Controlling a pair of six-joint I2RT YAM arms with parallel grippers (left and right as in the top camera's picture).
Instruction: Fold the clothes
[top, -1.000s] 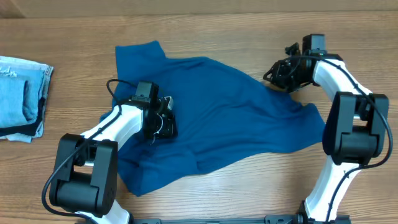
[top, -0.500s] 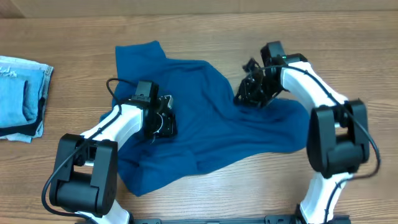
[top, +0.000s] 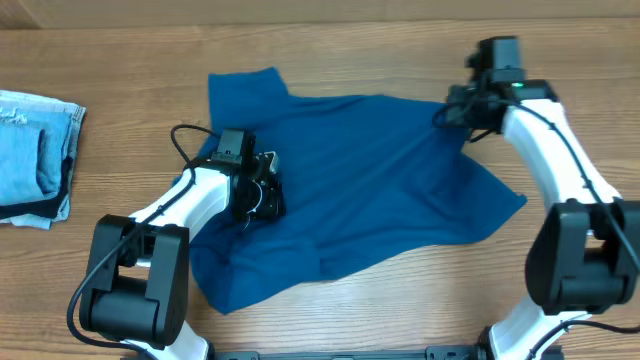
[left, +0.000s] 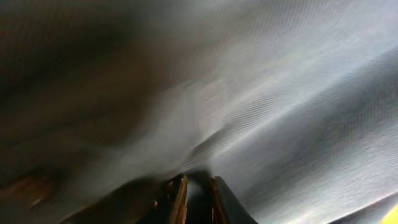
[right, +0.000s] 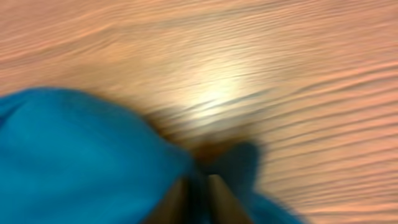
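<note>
The clothes are one deep teal shirt lying crumpled across the middle of the wooden table. My left gripper rests on the shirt's left half, its jaws nearly together with a fold of cloth between them. Seen from the left wrist, the gripper pinches fabric that fills the frame and looks grey. At the shirt's far edge, right of centre, my right gripper is shut on the cloth. The right wrist view shows the gripper clamped on blurred teal fabric above bare wood.
A folded stack of pale blue denim with a dark edge lies at the table's left edge. Bare wood runs along the far side and the near right corner.
My right gripper dipped inward toward the centre, closed on the shirt there, then pulled back out to the right, spreading the cloth. The far-left sleeve slid slightly right. The left arm stayed put.
</note>
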